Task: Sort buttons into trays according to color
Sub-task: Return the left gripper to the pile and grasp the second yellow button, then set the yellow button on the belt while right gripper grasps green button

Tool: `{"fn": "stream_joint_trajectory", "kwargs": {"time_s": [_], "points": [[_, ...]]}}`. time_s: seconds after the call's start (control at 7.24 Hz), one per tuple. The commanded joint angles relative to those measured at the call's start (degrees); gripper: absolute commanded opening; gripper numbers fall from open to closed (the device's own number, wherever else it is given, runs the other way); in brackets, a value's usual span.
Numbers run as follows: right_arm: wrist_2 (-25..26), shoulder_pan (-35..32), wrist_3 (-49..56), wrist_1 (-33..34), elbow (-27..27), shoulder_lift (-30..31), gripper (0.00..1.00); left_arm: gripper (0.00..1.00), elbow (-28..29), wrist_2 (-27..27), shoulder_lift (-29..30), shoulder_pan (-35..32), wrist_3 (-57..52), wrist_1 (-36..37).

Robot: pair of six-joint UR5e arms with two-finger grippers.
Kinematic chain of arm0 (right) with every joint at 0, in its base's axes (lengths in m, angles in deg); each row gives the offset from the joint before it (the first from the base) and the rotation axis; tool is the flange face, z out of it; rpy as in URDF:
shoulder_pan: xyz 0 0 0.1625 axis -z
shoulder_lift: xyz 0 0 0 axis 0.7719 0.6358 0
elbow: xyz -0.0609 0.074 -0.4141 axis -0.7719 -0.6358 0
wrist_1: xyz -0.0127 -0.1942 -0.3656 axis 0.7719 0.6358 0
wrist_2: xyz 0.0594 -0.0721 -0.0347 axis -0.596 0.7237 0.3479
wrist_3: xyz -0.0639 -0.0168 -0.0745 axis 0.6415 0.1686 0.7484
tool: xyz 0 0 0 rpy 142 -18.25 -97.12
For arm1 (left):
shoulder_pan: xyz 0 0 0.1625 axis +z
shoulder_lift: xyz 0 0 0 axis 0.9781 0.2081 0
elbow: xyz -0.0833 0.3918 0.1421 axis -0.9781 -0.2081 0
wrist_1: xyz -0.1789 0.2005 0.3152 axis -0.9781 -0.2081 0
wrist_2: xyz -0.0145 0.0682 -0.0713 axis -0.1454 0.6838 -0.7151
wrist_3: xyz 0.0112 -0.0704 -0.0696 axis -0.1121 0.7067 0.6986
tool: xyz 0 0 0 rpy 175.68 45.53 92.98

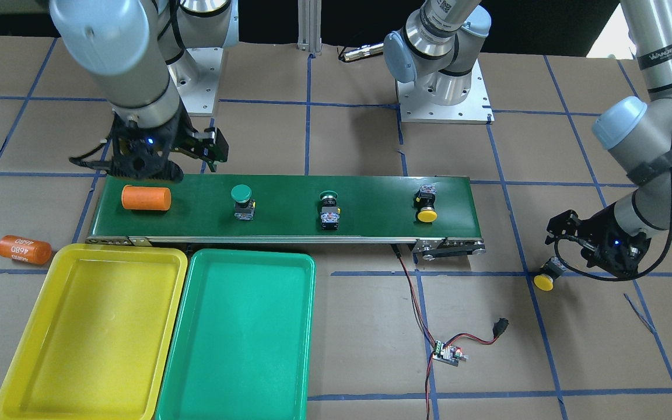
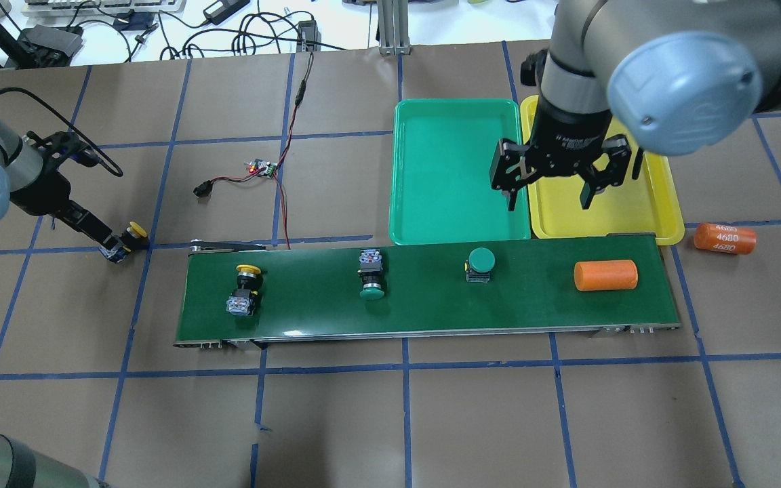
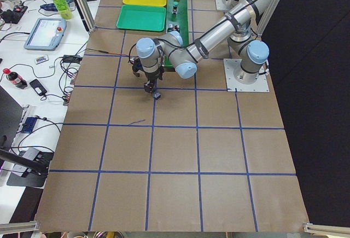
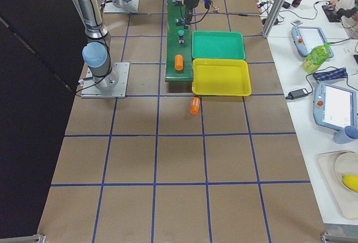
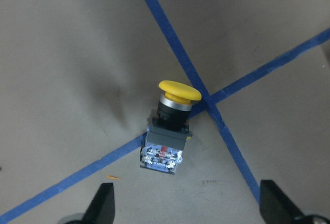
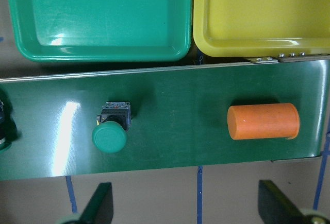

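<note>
Yellow-capped button (image 5: 167,131) lies on its side on the table (image 5: 62,54), over a crossing of blue tape (image 5: 170,33). It is off the left end of the conveyor belt (image 2: 431,305) and well apart from both trays. The left gripper (image 5: 188,206) hangs just short of it, fingers (image 5: 105,201) spread wide with nothing between them.

Seen from the wrist, the button's long axis runs almost straight away from the claw, contact block nearest and cap farthest, leaning slightly right. The closing line crosses that axis, so a short advance would probably bring the black body between the fingers. The left arm is by far the nearer.

The right gripper (image 2: 550,195), likewise spread and empty, hovers high over the belt, between the green-capped button and the orange cylinder.
</note>
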Motion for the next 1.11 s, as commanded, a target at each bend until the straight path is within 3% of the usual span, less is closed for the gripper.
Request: {"fn": "stream_joint_trajectory", "kwargs": {"time_s": [0.0,0.14,0.28,0.41,0.55,0.69,0.83,0.97], "points": [[-0.42,-0.78,-0.10,11.04,7.00,-1.16,1.00,0.99,-2.88,-0.25,2.53,0.06,-1.43,5.98],[-0.42,-2.18,-0.02,14.22,8.16,-1.59,1.00,0.90,-2.90,-0.25,3.50,0.06,-1.51,7.23],[-0.33,-2.63,-0.02,14.86,9.74,-1.85,1.00,0.66,-2.55,-0.25,3.86,0.06,-1.60,7.33],[-0.42,-2.63,0.16,17.48,12.19,-1.94,1.00,0.40,-2.28,-0.25,3.95,0.14,-1.78,7.33],[-0.42,-2.63,0.25,21.25,15.00,-1.60,1.00,0.00,-2.20,-0.25,3.86,0.14,-1.87,7.68],[-0.42,-2.54,0.51,22.16,16.24,-1.51,1.00,0.00,-1.93,-0.33,3.25,0.06,-1.00,7.69],[-0.42,-2.63,0.51,22.16,16.87,-1.33,0.88,0.00,-1.58,0.10,1.25,-1.25,1.71,6.73],[-0.51,-2.54,0.69,22.16,16.96,-1.24,0.56,0.00,-1.58,-0.16,-1.47,-2.13,11.22,4.63]]}}
